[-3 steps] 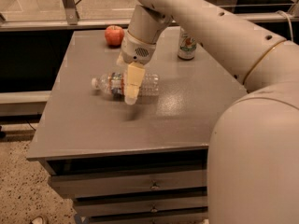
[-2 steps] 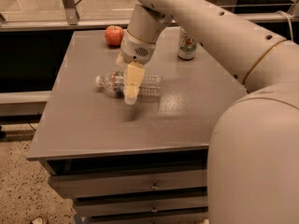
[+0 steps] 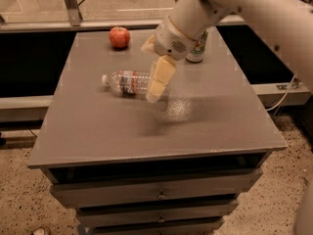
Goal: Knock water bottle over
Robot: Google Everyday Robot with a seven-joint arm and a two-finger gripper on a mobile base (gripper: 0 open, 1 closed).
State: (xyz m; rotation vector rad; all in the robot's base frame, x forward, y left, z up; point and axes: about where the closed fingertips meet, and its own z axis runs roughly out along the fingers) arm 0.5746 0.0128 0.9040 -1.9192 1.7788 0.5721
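Observation:
The water bottle (image 3: 128, 82) lies on its side on the grey table (image 3: 98, 126). It is clear and ribbed, with a red, white and blue label band, and its white cap (image 3: 104, 79) points left. My gripper (image 3: 154, 93) hangs from the white arm just at the bottle's right end, at its base, and hides that end. Its cream tip points down toward the tabletop. I cannot tell whether it touches the bottle.
A red apple (image 3: 119, 36) sits at the back left of the table. A green-and-white drink can (image 3: 196, 50) stands at the back, partly behind my arm. Drawers (image 3: 156, 195) run below the tabletop. A speckled floor surrounds the table.
My gripper has moved a little to the right along the lying bottle, uncovering more of it. The bottle has shifted slightly back and to the right. The apple and can have stayed where they were.

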